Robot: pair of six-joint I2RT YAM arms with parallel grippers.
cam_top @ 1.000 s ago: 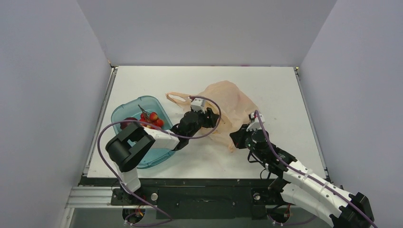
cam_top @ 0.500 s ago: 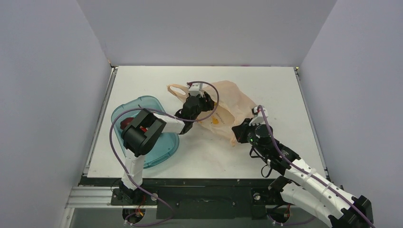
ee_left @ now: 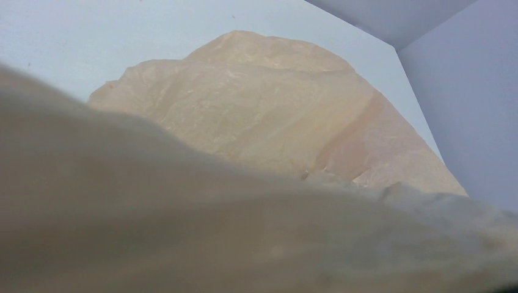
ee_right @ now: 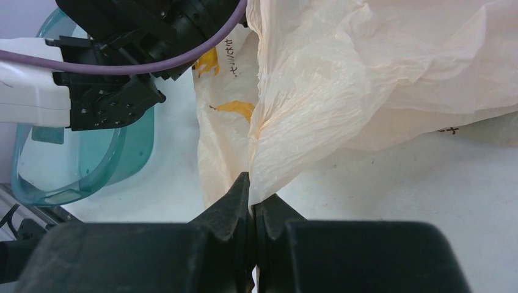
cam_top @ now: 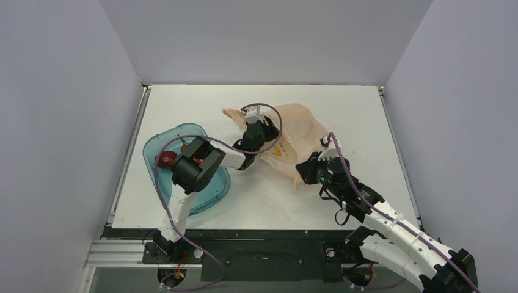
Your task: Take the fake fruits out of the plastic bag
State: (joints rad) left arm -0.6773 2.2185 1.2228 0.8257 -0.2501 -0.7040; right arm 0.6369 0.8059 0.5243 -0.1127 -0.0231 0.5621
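The peach-orange plastic bag (cam_top: 300, 129) lies crumpled at the table's middle. My left gripper (cam_top: 262, 130) is at the bag's left opening. The bag's film (ee_left: 275, 122) covers most of the left wrist view, so its fingers are hidden. My right gripper (cam_top: 304, 174) is shut on the bag's near lower edge; the right wrist view shows the closed jaws (ee_right: 253, 184) pinching the film (ee_right: 366, 79). A round red fruit (cam_top: 165, 160) and small red balls (cam_top: 184, 148) lie in the teal tray (cam_top: 211, 194). I see no fruit inside the bag.
The left arm's elbow (cam_top: 195, 166) hangs over the teal tray, which also shows in the right wrist view (ee_right: 79, 177). Orange printed marks (cam_top: 278, 154) show on the bag. Grey walls enclose the table on three sides.
My left arm has moved lower at the bag's opening, its elbow now over the tray. The bag's handle end has shifted right. My right gripper has kept its hold.
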